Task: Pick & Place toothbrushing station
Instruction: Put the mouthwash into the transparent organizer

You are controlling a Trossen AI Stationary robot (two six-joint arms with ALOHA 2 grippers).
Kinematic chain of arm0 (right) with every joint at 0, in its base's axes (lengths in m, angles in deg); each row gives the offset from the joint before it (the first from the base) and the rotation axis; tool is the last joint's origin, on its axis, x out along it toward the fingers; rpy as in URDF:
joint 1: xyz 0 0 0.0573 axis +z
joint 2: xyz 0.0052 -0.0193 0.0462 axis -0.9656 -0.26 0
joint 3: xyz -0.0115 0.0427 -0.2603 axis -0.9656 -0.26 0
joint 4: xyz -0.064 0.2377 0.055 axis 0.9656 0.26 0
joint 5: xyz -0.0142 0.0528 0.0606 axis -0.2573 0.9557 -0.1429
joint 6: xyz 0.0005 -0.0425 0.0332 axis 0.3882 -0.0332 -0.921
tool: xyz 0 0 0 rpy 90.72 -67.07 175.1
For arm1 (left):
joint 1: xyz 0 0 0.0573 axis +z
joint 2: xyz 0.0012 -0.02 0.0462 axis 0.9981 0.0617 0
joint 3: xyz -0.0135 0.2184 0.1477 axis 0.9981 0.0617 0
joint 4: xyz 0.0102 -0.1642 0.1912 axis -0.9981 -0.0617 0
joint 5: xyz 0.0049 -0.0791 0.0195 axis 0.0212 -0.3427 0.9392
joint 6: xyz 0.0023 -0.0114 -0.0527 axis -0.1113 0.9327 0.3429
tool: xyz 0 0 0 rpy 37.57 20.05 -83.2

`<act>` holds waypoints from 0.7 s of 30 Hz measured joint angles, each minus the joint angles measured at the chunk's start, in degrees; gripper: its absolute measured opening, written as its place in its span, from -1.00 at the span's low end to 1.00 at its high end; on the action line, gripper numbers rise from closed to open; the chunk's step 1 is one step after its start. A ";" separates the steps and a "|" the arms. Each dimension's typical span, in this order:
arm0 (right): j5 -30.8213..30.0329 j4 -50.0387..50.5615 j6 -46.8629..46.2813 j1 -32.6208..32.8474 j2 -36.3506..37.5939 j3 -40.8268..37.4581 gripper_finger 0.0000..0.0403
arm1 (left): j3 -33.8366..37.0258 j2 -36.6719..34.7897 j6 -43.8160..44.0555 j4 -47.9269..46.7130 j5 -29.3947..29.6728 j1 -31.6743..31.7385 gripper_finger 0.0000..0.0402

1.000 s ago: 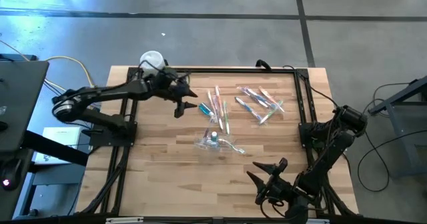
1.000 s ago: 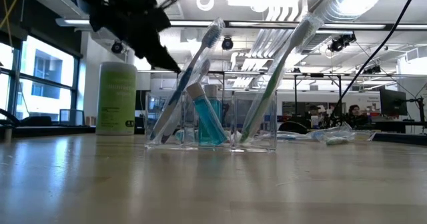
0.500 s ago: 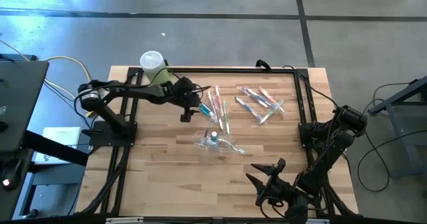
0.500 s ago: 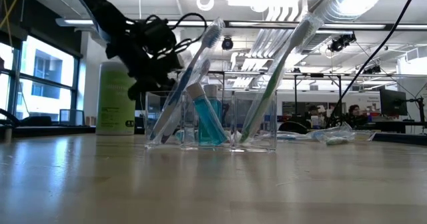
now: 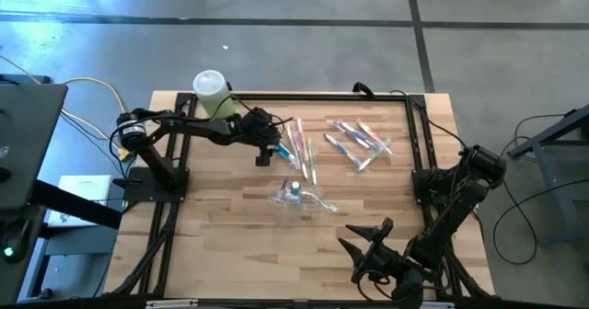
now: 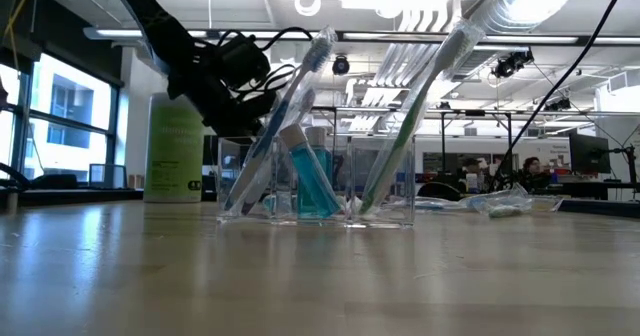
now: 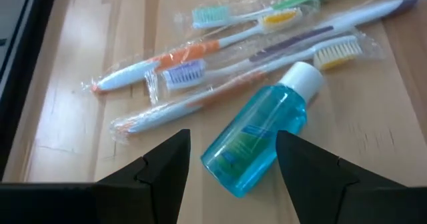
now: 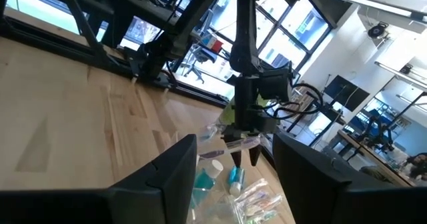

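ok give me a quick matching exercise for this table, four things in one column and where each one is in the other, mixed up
Things:
1. blue mouthwash bottle
2. clear organizer
3. green canister
4. right gripper

Places:
A. far left corner of the table
B. near right part of the table, waiting, holding nothing
C. middle of the table, with toothbrushes standing in it
D. lying just ahead of the open left gripper, beside wrapped toothbrushes

Pairs: 1-D, 2-C, 3-A, 4-B

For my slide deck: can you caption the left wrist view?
Open left gripper poised over a blue mouthwash bottle lying beside wrapped toothbrushes on the wooden table.
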 joint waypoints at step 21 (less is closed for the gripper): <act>0.77 0.17 0.00 -0.66 0.00 0.00 -0.06 | -0.16 7.50 3.64 1.57 -1.49 0.30 -0.02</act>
